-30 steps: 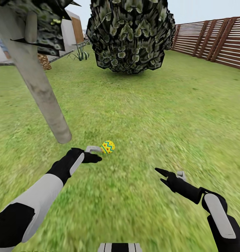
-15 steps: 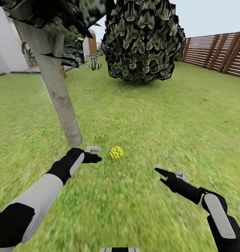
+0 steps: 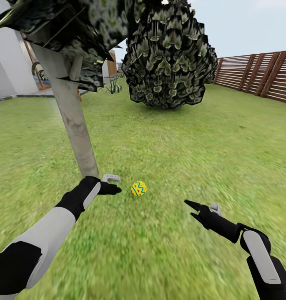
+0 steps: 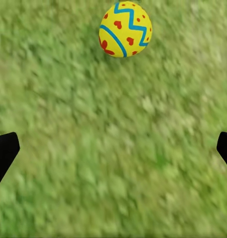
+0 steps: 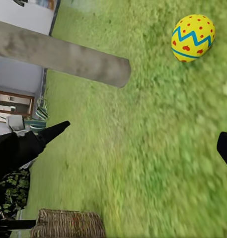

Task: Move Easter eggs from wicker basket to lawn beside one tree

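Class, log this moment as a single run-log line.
egg: on lawn beside tree trunk | left hand: open, empty, near egg | right hand: open, empty | basket: apart from egg

One yellow Easter egg (image 3: pixel 138 188) with blue zigzags and red hearts is seen lying on the green lawn (image 3: pixel 180 150), near the foot of the tree (image 3: pixel 76 125) with the pale grey trunk. The wicker basket (image 5: pixel 68 224) is partly seen, perhaps standing upright.

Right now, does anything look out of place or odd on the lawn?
Nothing damaged or spilled. One Easter egg lies alone on the lawn near the tree trunk; both grippers are open and empty.
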### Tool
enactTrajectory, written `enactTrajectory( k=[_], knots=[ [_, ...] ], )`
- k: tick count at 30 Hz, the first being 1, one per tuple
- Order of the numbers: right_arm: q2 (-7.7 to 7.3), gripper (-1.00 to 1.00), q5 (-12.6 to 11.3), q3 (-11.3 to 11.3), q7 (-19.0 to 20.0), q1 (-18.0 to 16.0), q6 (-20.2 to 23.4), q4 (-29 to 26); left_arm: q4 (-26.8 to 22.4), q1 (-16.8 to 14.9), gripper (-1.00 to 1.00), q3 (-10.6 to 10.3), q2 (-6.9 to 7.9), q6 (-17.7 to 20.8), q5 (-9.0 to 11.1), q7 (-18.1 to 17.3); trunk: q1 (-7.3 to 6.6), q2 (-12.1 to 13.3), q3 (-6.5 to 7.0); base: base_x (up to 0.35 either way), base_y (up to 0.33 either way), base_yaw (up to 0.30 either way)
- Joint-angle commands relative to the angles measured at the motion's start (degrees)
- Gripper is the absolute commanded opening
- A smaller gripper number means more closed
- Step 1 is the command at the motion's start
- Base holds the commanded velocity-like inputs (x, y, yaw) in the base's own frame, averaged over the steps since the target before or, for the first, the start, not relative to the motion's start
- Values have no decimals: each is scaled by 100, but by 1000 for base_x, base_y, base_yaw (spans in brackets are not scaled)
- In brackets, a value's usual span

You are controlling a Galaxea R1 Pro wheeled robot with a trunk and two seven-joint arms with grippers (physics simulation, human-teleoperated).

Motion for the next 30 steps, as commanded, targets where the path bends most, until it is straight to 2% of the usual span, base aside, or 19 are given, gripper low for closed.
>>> enactTrajectory(
  k=[1,10,22,30],
  knots=[
    [1,100,97,-9,54,-4,27,1,-5,-3,100,-21,6,96,-19,-22,-3,0,18,0,0,30],
    [46,100,371,-12,54,-4,20,0,-3,-3,100,-21,6,484,-19,-18,-27,12,239,0,0,174],
    [79,100,407,-17,54,-4,19,1,-3,-5,100,-21,6,891,-12,-15,-57,28,553,0,0,263],
    [80,100,409,-15,54,-4,19,4,-3,-7,100,-21,3,941,-11,-9,-78,39,763,0,0,269]
  ],
)
